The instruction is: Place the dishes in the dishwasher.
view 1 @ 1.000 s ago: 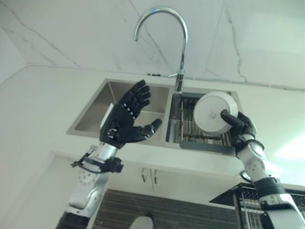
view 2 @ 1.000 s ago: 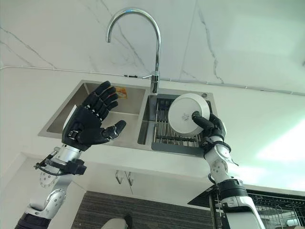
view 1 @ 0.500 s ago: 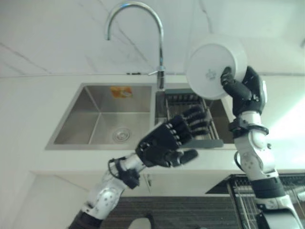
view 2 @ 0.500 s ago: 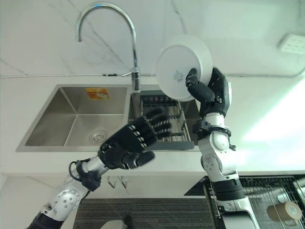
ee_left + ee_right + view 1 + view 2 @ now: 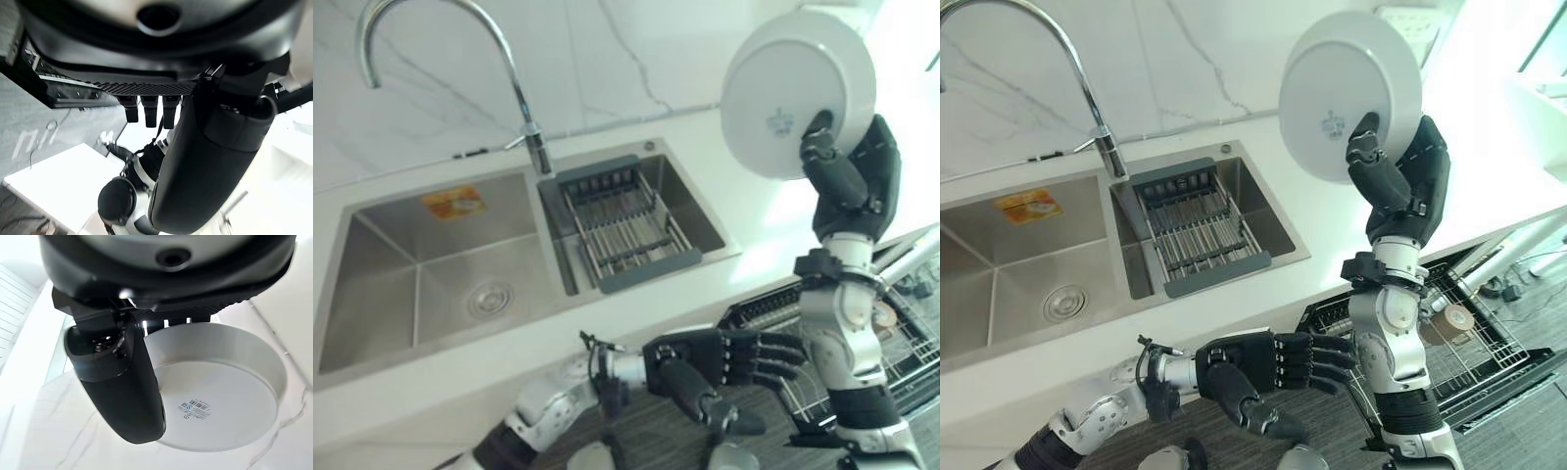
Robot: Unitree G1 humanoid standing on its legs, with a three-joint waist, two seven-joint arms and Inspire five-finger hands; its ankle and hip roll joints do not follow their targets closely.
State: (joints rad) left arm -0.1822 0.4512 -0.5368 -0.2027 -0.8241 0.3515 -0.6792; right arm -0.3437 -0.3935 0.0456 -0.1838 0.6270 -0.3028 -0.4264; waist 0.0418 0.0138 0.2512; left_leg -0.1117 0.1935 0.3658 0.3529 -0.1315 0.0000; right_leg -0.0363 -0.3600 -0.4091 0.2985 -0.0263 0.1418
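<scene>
Nearest the camera, the left hand (image 5: 1268, 370) hangs low in front of the counter edge, palm sideways, its fingers (image 5: 1327, 357) straight and spread, holding nothing; it reaches toward the right arm's lower part. Just beyond and to the right, under the counter, the pulled-out dishwasher rack (image 5: 1474, 343) shows its dark wire grid, with a tan roll-like object (image 5: 1450, 320) lying in it. Further back the white counter (image 5: 759, 257) carries a double steel sink (image 5: 999, 274): its left basin has a round drain (image 5: 1064, 303) and an orange sticker (image 5: 1020, 206), while its right basin holds a grey dish rack (image 5: 1197, 231) with metal bars. The curved faucet (image 5: 1087, 98) rises behind the divider against the marble wall. Highest up, the right hand (image 5: 1400, 181) is raised well above the counter, thumb and fingers clamped on the rim of a white bowl (image 5: 1342, 88), its underside turned toward the camera
</scene>
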